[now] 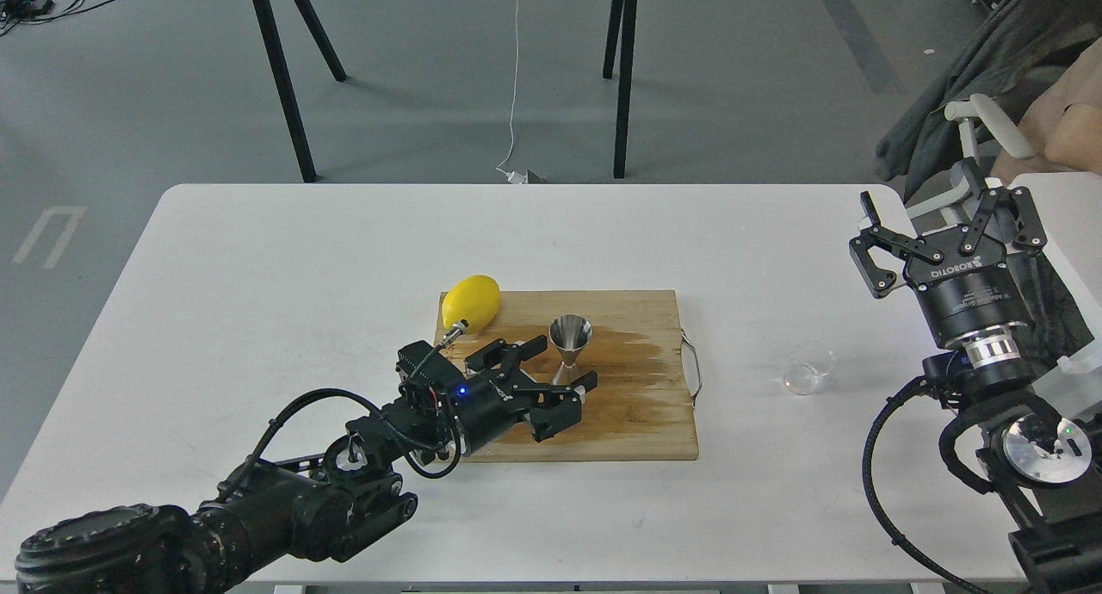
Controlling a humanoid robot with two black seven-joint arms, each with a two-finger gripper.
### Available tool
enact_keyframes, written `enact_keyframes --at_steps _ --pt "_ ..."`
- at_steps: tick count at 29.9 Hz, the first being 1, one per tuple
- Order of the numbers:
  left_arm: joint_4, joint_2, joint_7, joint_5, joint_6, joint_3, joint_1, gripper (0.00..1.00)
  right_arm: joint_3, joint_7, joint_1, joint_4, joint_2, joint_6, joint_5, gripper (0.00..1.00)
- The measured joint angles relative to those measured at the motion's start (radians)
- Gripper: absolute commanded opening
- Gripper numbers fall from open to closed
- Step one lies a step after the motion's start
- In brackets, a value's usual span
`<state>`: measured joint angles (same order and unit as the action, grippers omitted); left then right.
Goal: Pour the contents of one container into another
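Observation:
The clear glass cup (809, 368) stands upright on the white table, to the right of the cutting board, and nothing holds it. The steel jigger (570, 343) stands upright on the wooden cutting board (637, 405). My left gripper (564, 366) lies low over the board, open, with its fingertips on either side of the jigger's lower cone; I cannot tell whether they touch it. My right gripper (947, 211) is raised at the table's right edge, open and empty, well above and to the right of the cup.
A yellow lemon (472, 301) rests on the board's back left corner, just behind my left wrist. The board's centre has a wet stain, and a metal handle (693, 366) is on its right end. A chair with dark cloth (973, 103) stands beyond the table's right corner.

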<state>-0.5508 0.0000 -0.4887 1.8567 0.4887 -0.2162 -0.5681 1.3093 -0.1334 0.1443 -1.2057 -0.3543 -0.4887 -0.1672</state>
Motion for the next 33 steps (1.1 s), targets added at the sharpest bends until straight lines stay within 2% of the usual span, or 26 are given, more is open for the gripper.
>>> enact_keyframes --at_steps 8,19,22,27,32,33 --pt "-0.010 0.012 0.000 -0.006 0.000 -0.009 0.007 0.99 -0.002 0.000 -0.002 0.000 0.001 0.000 0.000 0.99" --pt "-0.087 0.183 0.000 -0.065 0.000 -0.013 0.062 0.99 -0.003 0.000 0.003 0.000 0.002 0.000 0.000 0.99" --pt "-0.175 0.259 0.000 -0.090 0.000 -0.015 0.077 0.99 -0.004 0.000 0.004 0.000 0.002 0.000 0.000 0.99" --pt "-0.419 0.436 0.000 -0.247 0.000 -0.015 0.101 0.98 -0.007 0.004 0.004 0.001 0.002 0.000 0.000 0.99" --pt "-0.622 0.611 0.000 -0.576 -0.006 -0.044 0.105 0.98 -0.027 0.016 0.002 0.001 0.001 0.000 0.000 0.99" --pt "-0.647 0.642 0.000 -0.654 -0.042 -0.061 0.105 0.98 -0.035 0.028 0.001 0.001 0.000 0.000 -0.001 0.99"
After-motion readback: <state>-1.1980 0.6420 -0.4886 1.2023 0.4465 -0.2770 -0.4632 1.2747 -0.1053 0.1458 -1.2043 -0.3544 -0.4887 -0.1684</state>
